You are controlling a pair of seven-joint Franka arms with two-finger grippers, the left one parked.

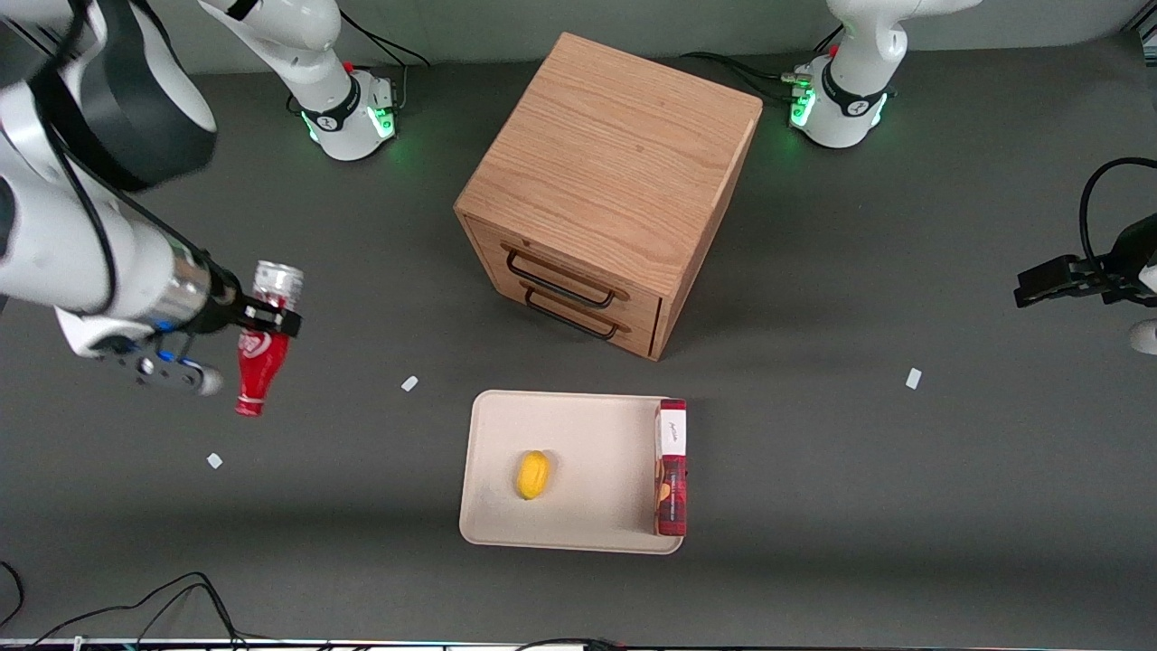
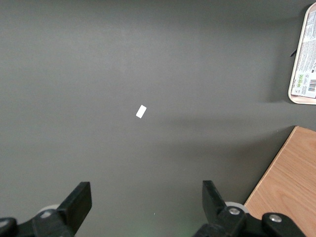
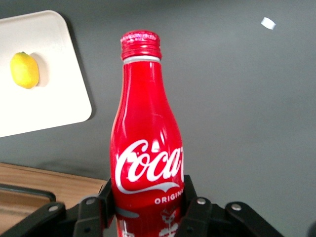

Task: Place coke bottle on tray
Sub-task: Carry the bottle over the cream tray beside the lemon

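Note:
My right gripper (image 1: 268, 318) is shut on the red coke bottle (image 1: 258, 362) and holds it above the table toward the working arm's end, cap pointing toward the front camera, silver end up. In the right wrist view the bottle (image 3: 146, 148) sits between the black fingers (image 3: 94, 210) with white Coca-Cola script showing. The beige tray (image 1: 587, 506) lies flat in front of the drawer cabinet, well apart from the bottle; its corner shows in the right wrist view (image 3: 54, 108).
A yellow lemon (image 1: 532, 474) and a red rectangular box (image 1: 671, 467) lie on the tray. The wooden drawer cabinet (image 1: 610, 181) stands mid-table. Small white tape marks (image 1: 409, 383) dot the grey table. Cables lie at the front edge.

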